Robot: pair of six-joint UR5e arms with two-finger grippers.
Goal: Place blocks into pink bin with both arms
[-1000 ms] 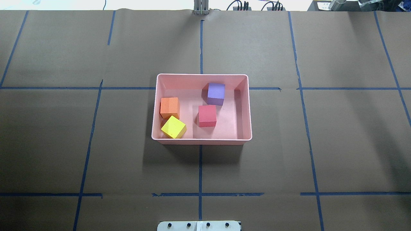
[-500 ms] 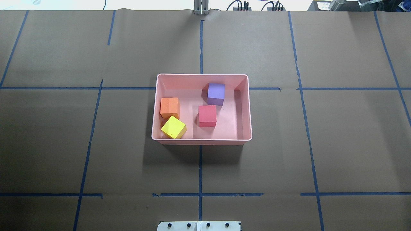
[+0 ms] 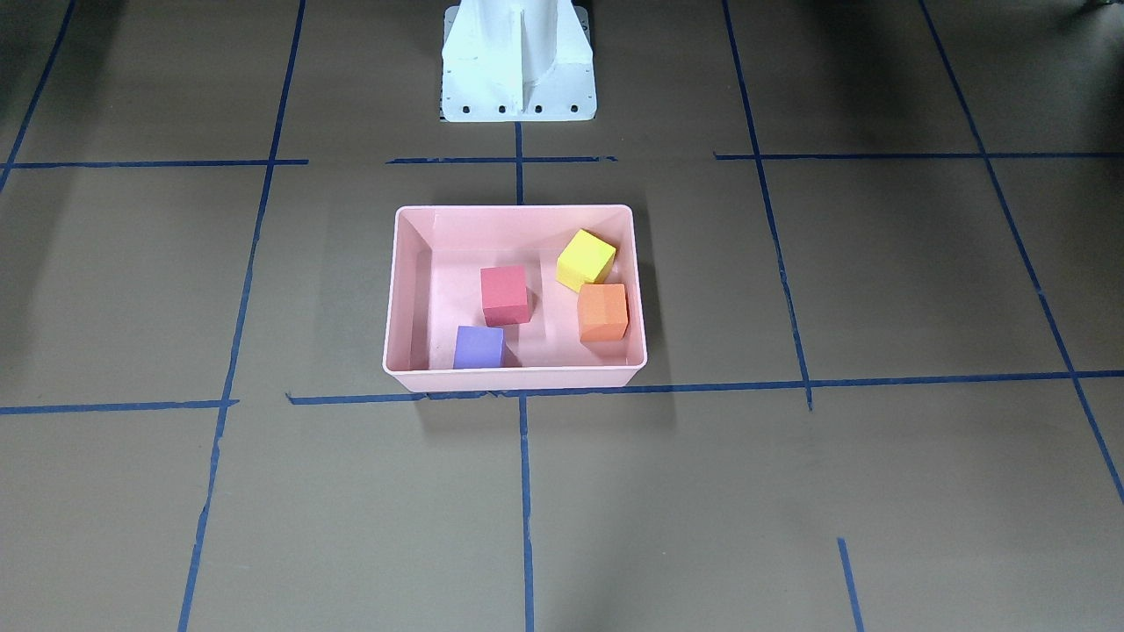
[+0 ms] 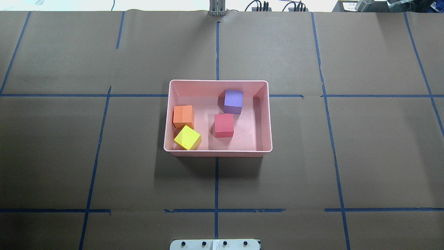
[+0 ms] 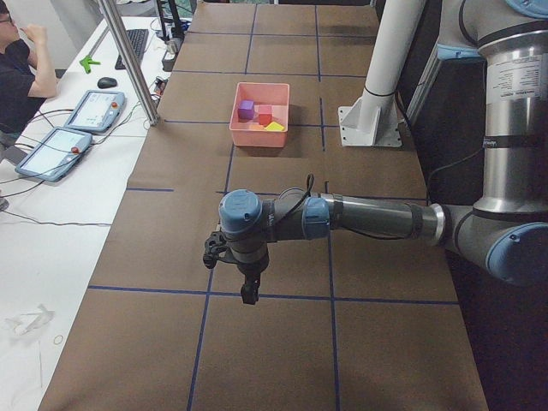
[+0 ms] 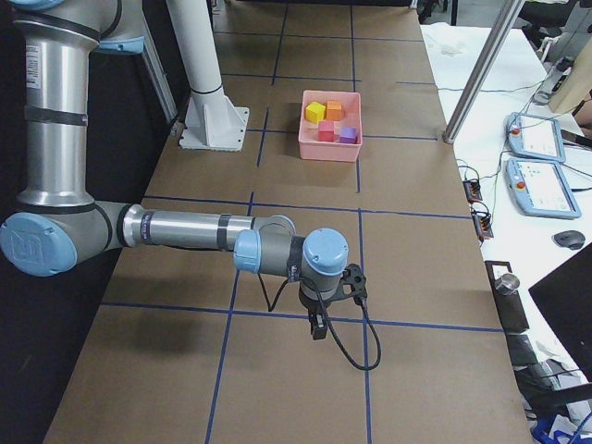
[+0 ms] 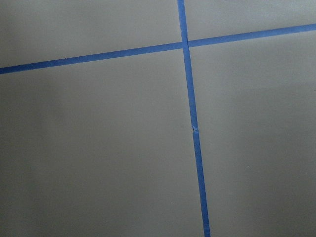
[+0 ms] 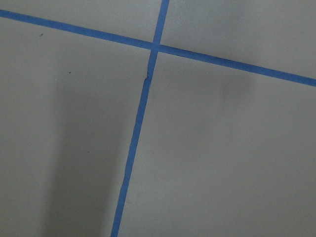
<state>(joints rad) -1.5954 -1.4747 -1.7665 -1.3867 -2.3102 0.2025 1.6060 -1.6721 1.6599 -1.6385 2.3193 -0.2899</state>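
Note:
The pink bin (image 4: 218, 153) (image 3: 518, 379) stands at the table's middle. In it lie the orange block (image 4: 183, 116), the yellow-green block (image 4: 187, 138), the red block (image 4: 223, 125) and the purple block (image 4: 233, 101). They also show in the front view: orange (image 3: 602, 312), yellow-green (image 3: 585, 259), red (image 3: 505, 294), purple (image 3: 479, 347). The bin shows far off in both side views (image 5: 259, 137) (image 6: 331, 148). My left gripper (image 5: 248, 295) and right gripper (image 6: 317, 330) hang far from the bin, over the table's two ends. I cannot tell whether either is open or shut.
Blue tape lines (image 4: 216, 180) cross the brown table. The white pedestal base (image 3: 518, 61) stands behind the bin. A metal post (image 5: 128, 60), tablets (image 5: 94, 110) and an operator (image 5: 21, 68) are beside the table. Both wrist views show only table and tape (image 7: 192, 128) (image 8: 143, 98).

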